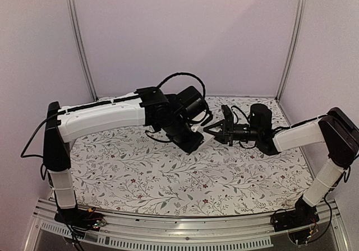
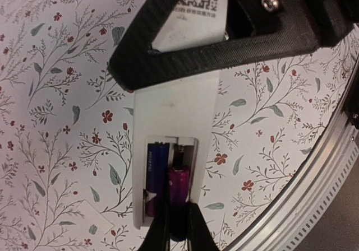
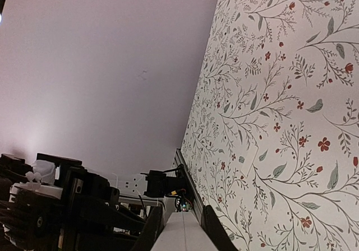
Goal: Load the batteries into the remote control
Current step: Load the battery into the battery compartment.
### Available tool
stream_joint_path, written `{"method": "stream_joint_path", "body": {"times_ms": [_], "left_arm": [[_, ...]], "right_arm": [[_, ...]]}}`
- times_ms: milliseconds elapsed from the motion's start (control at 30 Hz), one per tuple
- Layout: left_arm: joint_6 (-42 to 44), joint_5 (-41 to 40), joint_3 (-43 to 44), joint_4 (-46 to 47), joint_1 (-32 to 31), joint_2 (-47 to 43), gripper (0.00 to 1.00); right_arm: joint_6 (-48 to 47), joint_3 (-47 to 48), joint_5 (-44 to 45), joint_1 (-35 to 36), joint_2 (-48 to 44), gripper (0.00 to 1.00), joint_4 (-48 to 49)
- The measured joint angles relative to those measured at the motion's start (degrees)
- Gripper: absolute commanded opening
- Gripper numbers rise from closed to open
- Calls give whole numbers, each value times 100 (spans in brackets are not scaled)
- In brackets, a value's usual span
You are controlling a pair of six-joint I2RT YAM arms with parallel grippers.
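The white remote control (image 2: pixel 176 108) is held off the floral table, its open battery compartment facing the left wrist camera. One dark blue-purple battery (image 2: pixel 157 172) lies in the left slot. My left gripper (image 2: pixel 178 214) is shut on a second, magenta battery (image 2: pixel 179 184), whose front end sits in the right slot just short of the spring. My right gripper (image 3: pixel 183 214) is shut on the remote's other end (image 3: pixel 180 237); its black fingers (image 2: pixel 213 49) cross the remote in the left wrist view. In the top view the two grippers meet mid-table, left (image 1: pixel 196 140) and right (image 1: pixel 213 129).
A short white flat cover piece (image 3: pixel 249 161) lies on the floral table cloth (image 1: pixel 168 178); it also shows faintly in the left wrist view (image 2: pixel 84 217). An aluminium rail (image 2: pixel 303 189) runs along the table edge. Pale walls enclose the back and sides.
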Motion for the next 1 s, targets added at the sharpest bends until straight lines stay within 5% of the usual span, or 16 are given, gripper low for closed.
{"method": "stream_joint_path", "body": {"times_ms": [300, 1000], "left_arm": [[90, -55, 173, -120, -11, 151, 23], [284, -638, 179, -87, -85, 22, 33]], "right_arm": [[20, -2, 63, 7, 31, 0, -9], [343, -90, 2, 70, 83, 0, 229]]}}
